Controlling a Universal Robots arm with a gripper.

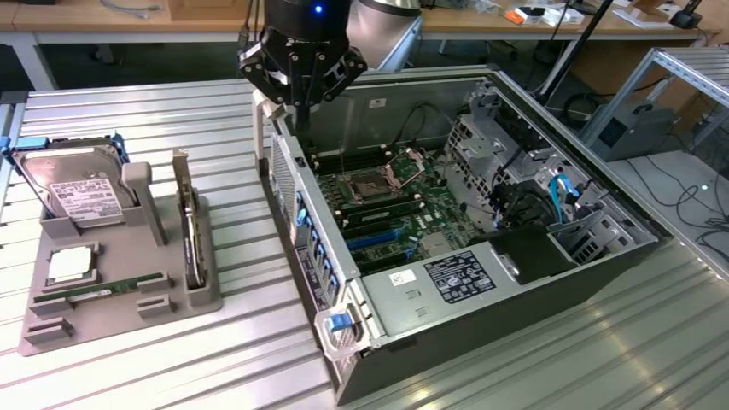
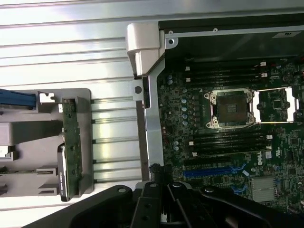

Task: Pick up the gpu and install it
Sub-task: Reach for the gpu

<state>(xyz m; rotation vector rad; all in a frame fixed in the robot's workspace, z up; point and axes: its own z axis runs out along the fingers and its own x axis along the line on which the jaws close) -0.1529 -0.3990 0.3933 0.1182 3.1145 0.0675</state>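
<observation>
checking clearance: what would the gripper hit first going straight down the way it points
Probably the computer case's wall: the shut gripper points down right over that edge. Depth is unclear, so it could instead slip just inside onto the motherboard.

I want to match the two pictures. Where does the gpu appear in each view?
Exterior view: the gpu stands on edge in the gray holder, to the exterior view's left of the computer case.
Wrist view: the gpu stands in that holder, beside the case.
Shared landmark: the CPU socket.
</observation>
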